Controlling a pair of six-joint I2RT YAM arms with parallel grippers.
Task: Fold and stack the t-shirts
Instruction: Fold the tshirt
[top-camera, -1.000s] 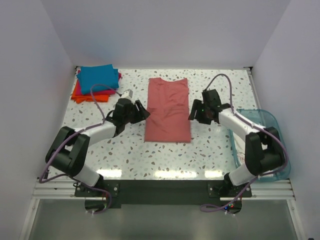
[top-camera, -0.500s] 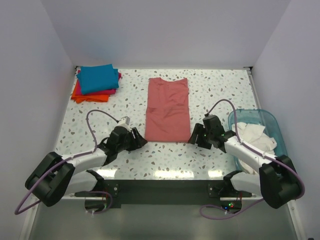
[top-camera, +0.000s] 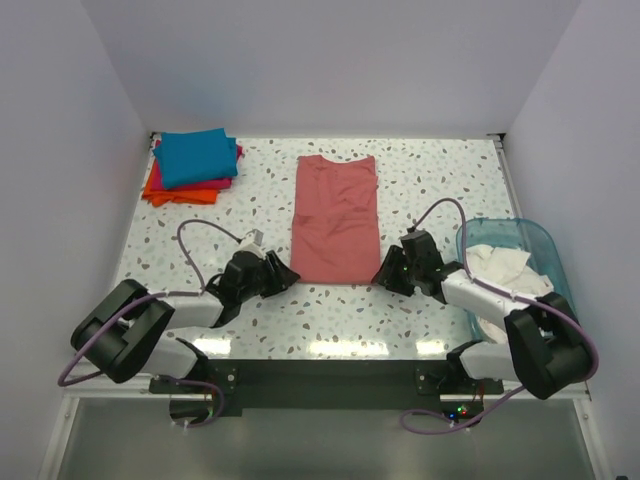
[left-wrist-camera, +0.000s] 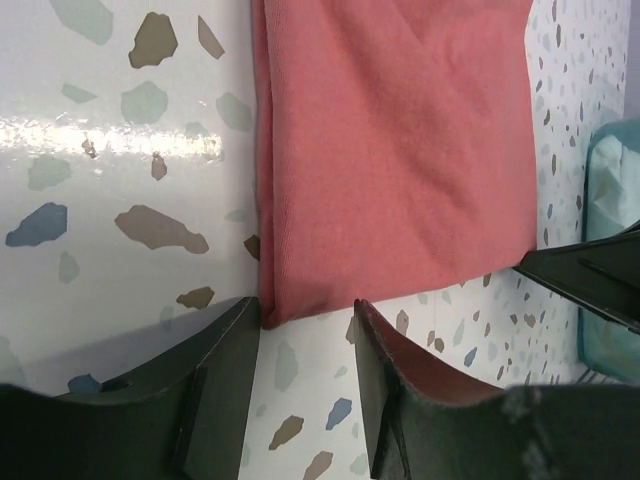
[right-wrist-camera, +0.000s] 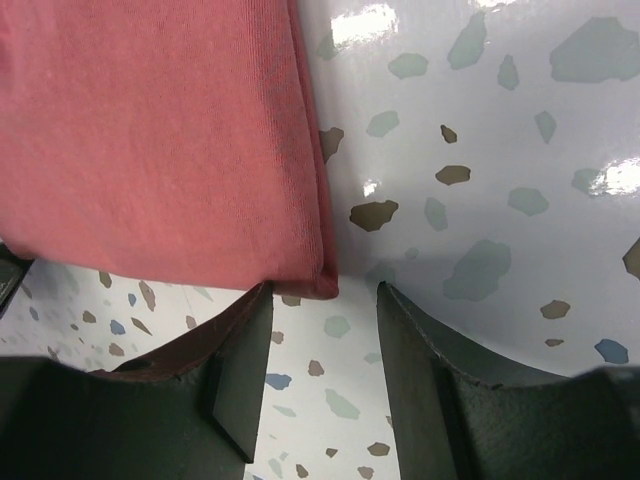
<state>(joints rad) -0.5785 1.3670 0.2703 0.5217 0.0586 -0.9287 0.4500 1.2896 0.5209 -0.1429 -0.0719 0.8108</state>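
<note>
Ahead of the spread left jaws and right jaws we see one salmon-red t-shirt (top-camera: 335, 218); beyond the left jaws, three folded t-shirts (top-camera: 197, 157) — both pairs narrower than before.

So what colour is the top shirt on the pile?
Teal blue: the folded cloth t-shirt shows best in the top external view.

— Do we read any word, number or brand in these views?
— No, we read none. The salmon-red t-shirt (top-camera: 335, 220) shows us plain cloth, and the table (top-camera: 420, 165) only its speckles.
— And on the folded t-shirts (top-camera: 195, 160) at the far left corner?
— Plain colour too; we find nothing to read.
</note>
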